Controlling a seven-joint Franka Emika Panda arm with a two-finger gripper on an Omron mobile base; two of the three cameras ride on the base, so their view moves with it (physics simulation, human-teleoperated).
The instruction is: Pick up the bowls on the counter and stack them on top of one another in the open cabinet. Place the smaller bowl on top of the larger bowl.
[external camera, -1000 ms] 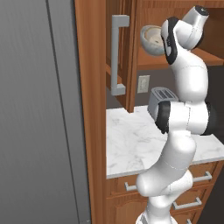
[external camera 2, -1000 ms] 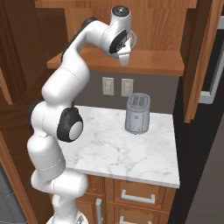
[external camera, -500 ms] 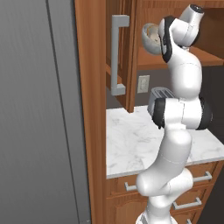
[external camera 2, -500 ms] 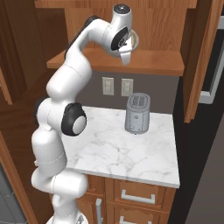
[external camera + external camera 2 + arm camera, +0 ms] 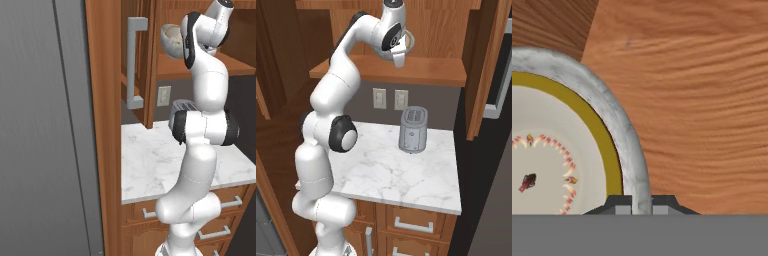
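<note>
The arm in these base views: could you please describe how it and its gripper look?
The glossy white arm is built of rounded, tubular segments joined by dark grey joint bands and round dark caps with light centres. Its gripper ends in two small dark finger tips. No cables or markings are visible.

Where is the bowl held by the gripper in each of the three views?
Left base view: bowl at the top, right of centre, beside the arm's wrist, over the shelf.
Right base view: top centre, behind the hand, over the shelf.
Hand view: left half, rim between the fingertips.
Shared landmark: the toaster.
</note>
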